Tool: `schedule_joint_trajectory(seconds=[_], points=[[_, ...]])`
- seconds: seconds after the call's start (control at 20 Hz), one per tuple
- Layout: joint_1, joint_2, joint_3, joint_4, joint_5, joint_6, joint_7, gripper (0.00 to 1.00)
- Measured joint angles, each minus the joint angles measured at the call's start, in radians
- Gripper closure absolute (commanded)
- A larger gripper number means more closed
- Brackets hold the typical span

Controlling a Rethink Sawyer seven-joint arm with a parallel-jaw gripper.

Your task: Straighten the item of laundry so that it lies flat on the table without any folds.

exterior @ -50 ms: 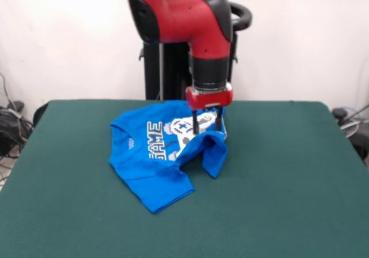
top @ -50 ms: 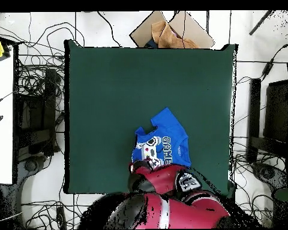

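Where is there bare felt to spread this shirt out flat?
The table is bare everywhere except under the shirt: wide felt across the near edge and along both sides of it. The crowded part is the far edge, where the gripper and arm stand over a raised fold.

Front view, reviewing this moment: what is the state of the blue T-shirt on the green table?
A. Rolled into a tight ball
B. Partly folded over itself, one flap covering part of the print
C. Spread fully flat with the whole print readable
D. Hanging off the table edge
B: the T-shirt lies on the table with a blue flap folded across its print, under the gripper, so only "GAME" and part of the white game-controller graphic show.
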Motion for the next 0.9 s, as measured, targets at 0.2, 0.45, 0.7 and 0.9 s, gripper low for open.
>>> schedule_joint_trajectory(seconds=[0.2,0.45,0.7,0.9], points=[[-0.087,-0.070,0.088,0.043,0.034,0.166,0.000,0.00],[-0.095,-0.116,0.122,0.054,0.041,0.232,0.000,0.00],[0.030,-0.061,0.035,0.012,0.042,0.081,0.000,0.00],[0.136,0.013,-0.052,-0.031,0.042,-0.092,0.000,1.00]])
